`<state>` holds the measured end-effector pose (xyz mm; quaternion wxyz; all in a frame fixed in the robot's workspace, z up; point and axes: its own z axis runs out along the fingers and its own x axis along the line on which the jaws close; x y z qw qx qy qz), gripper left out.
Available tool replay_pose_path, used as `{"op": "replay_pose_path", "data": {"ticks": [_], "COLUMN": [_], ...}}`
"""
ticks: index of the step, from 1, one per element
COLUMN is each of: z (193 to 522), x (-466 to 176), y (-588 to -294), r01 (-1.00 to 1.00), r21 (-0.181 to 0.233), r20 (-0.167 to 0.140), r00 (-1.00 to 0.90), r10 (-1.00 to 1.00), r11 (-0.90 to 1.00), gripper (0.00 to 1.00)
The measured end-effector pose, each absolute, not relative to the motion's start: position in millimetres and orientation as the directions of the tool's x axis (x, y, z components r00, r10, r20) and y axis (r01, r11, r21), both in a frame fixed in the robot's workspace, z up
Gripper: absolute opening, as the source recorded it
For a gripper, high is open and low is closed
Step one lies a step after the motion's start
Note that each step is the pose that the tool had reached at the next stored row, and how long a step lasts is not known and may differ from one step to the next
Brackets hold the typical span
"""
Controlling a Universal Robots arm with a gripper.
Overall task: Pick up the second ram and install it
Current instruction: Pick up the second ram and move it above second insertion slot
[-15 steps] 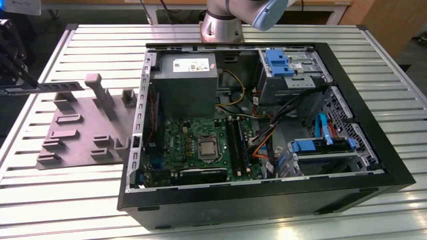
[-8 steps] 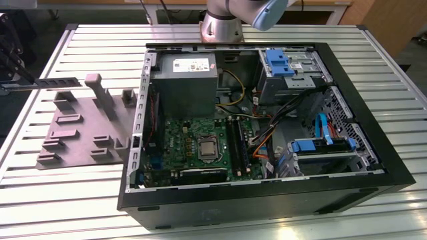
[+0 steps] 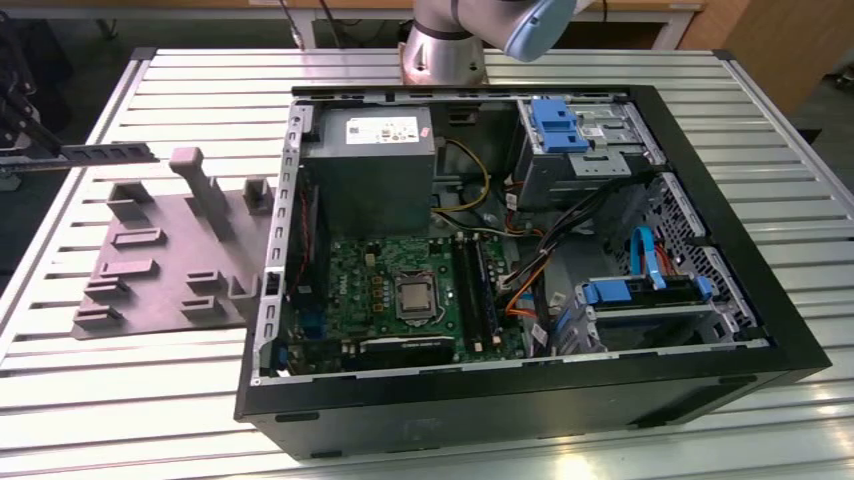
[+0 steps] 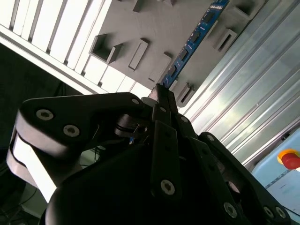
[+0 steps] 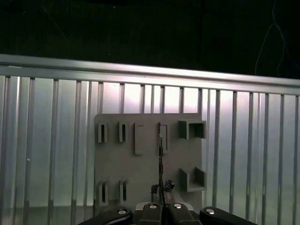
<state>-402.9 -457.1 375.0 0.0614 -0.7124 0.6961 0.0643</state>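
Note:
The second ram (image 3: pixel 112 153) is a thin dark stick held level in the air at the exterior view's left, above the far corner of the grey slotted tray (image 3: pixel 154 290). My gripper (image 3: pixel 16 165) is shut on one end of it at the picture's edge. In the second wrist view the stick (image 4: pixel 193 41) shows its blue face and chips, reaching out from the closed black fingers (image 4: pixel 161 105) over the tray (image 4: pixel 154 28). In the first wrist view the stick (image 5: pixel 161 161) stands edge-on over the tray (image 5: pixel 117 164), clamped in my gripper (image 5: pixel 162 196).
An open computer case (image 3: pixel 534 400) lies on the slatted metal table (image 3: pixel 174 380) to the tray's right. Inside are the motherboard (image 3: pixel 387 290) with long memory slots (image 3: pixel 474 285), a grey power supply (image 3: pixel 367 165), cables and blue drive brackets (image 3: pixel 554 122). The arm's base (image 3: pixel 441 50) stands behind the case.

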Motion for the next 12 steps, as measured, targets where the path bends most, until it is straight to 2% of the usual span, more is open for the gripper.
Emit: {"op": "replay_pose_path", "data": {"ticks": [12], "z": [394], "x": [-403], "y": [-457], "r01": [-1.0], "r21": [0.002], "r20": [-0.19], "r00": [0.023], "r10": [-0.981], "r11": [-0.023], "gripper": [0.12]}}
